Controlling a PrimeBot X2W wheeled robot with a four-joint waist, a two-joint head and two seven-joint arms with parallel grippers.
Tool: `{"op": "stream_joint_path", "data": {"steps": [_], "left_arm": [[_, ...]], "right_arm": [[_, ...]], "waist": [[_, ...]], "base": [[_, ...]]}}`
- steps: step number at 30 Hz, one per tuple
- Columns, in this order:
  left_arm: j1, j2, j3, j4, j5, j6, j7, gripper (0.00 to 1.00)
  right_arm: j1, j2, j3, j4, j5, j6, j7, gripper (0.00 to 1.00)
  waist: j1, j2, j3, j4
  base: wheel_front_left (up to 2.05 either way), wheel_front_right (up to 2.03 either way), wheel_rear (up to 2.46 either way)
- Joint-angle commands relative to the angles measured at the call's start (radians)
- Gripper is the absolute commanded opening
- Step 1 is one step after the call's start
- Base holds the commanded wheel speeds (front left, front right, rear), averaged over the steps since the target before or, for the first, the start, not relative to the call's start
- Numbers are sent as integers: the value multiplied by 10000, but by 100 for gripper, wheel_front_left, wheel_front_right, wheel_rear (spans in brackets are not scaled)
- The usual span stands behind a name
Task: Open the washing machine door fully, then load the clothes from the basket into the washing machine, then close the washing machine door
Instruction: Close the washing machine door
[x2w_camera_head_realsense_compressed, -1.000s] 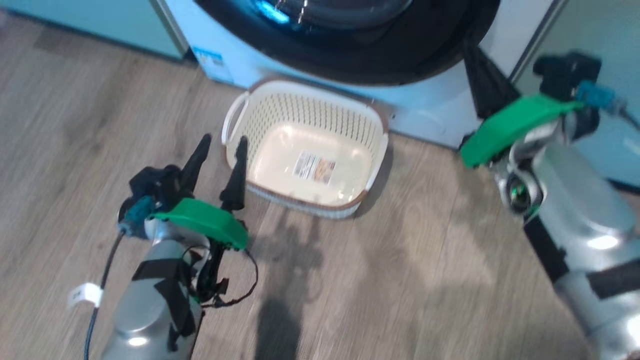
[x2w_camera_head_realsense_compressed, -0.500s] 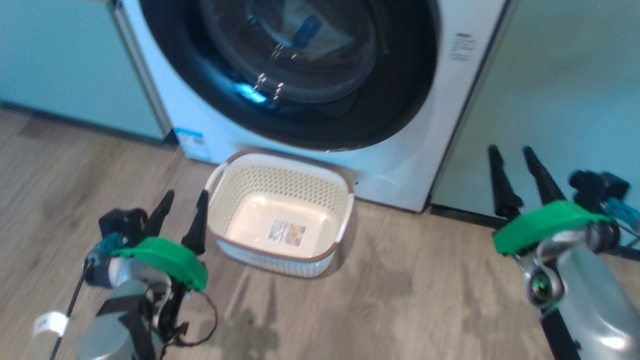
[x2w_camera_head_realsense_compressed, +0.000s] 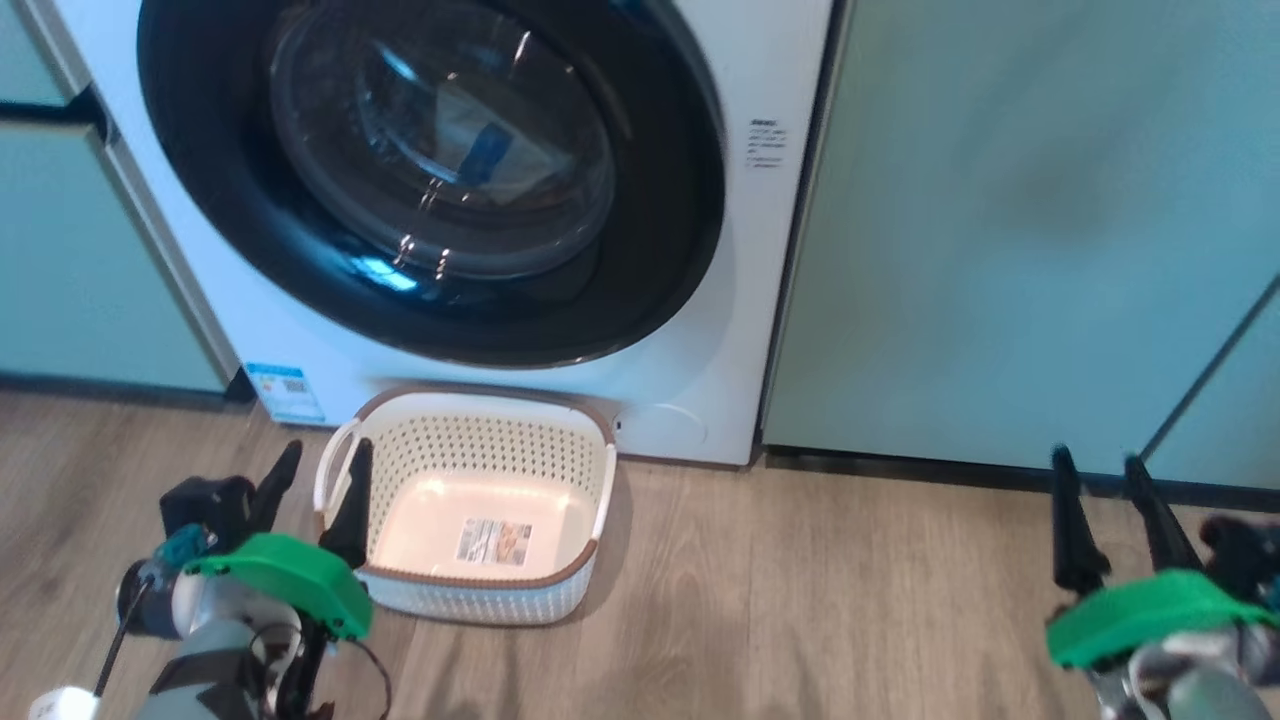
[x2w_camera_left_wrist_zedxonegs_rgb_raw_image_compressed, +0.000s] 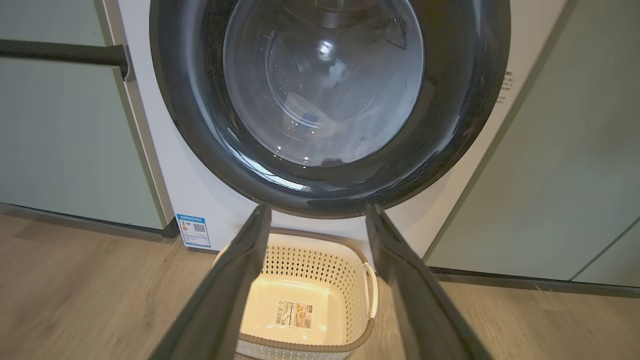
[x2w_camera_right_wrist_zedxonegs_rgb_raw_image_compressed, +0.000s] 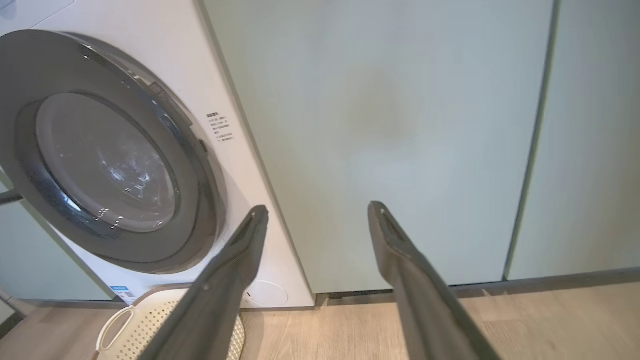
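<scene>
The left gripper hangs just at the left side of the basket, its two dark fingers spread wide with nothing between them. I cannot tell whether the inner finger touches the basket's rim. The right gripper is well off to the basket's right, over the wood floor, fingers likewise parted and holding nothing.

The basket stands on the floor with the label on its bottom in plain sight. Right behind the basket rises the washing machine, and a blue sticker sits on its lower corner, behind and left of the basket. Above the basket, the washing machine door lies shut flat against the front. Through its glass, pale fabric with a blue patch shows dimly: the clothes, inside the drum. Pale green cabinets stand behind and to the basket's right.
</scene>
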Motion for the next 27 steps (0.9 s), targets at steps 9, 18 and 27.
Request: {"op": "stream_joint_path", "data": {"steps": [9, 18, 27], "left_arm": [[42, 248, 645, -450, 223, -8, -63, 100], [117, 210, 710, -121, 264, -8, -63, 100], [130, 112, 894, 27, 327, -8, -63, 100]], "right_arm": [[1221, -38, -682, -1381, -592, 0, -65, 100], [1905, 42, -1055, -2185, -1064, 0, -65, 100], [2201, 65, -1168, -2218, -1158, 0, -65, 100]], "waist": [[1, -1, -313, -308], [1, -1, -335, -464], [1, -1, -341, -546]], "base": [[0, 0, 0], [0, 0, 0], [0, 0, 0]]}}
